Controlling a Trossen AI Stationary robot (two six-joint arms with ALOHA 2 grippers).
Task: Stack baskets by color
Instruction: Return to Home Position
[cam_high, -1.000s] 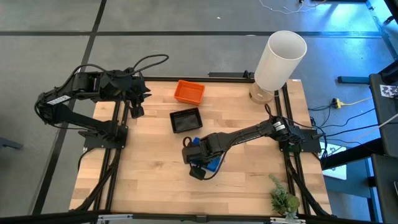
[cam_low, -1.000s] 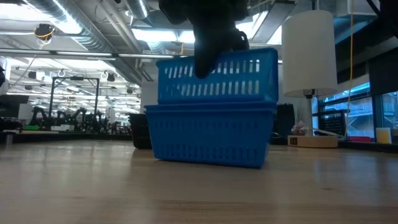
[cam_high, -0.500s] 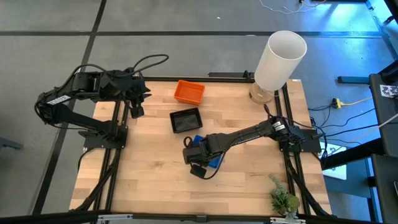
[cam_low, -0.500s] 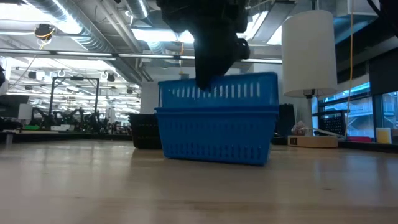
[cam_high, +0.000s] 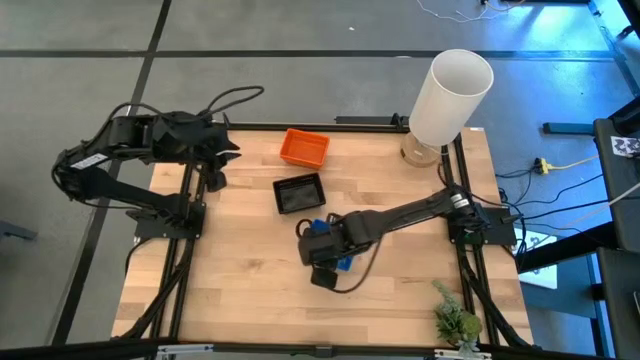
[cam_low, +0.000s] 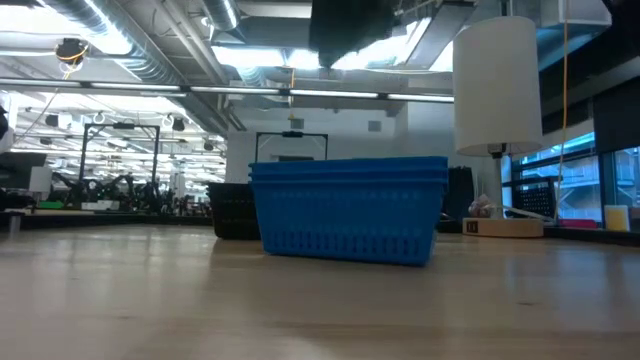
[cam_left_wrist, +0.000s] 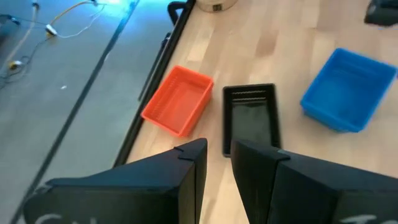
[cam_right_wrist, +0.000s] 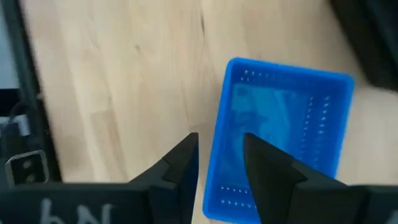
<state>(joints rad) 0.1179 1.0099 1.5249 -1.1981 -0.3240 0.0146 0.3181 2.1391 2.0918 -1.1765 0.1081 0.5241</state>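
Note:
A stack of nested blue baskets (cam_low: 348, 212) rests with its bottom on the wooden table (cam_high: 230, 280), right of the middle. My right gripper (cam_right_wrist: 221, 163) hangs open just above it, its fingers over one long rim, touching nothing; in the high view its body covers most of the blue stack (cam_high: 344, 263). A black basket (cam_high: 300, 193) and an orange basket (cam_high: 304, 147) sit farther back. My left gripper (cam_left_wrist: 217, 167) waits open above the table's far left corner and looks at the orange basket (cam_left_wrist: 177, 99), the black basket (cam_left_wrist: 250, 118) and the blue stack (cam_left_wrist: 348, 89).
A tall white cylinder (cam_high: 450, 95) stands at the far right corner, and a small green plant (cam_high: 455, 320) at the near right corner. The table's near left part is bare wood. Cables lie on the floor beyond the right edge.
My right gripper has opened and let go of the upper blue basket, then risen almost out of the low view. The basket, at first raised above the lower one, has dropped down and now sits nested in it, rims close together.

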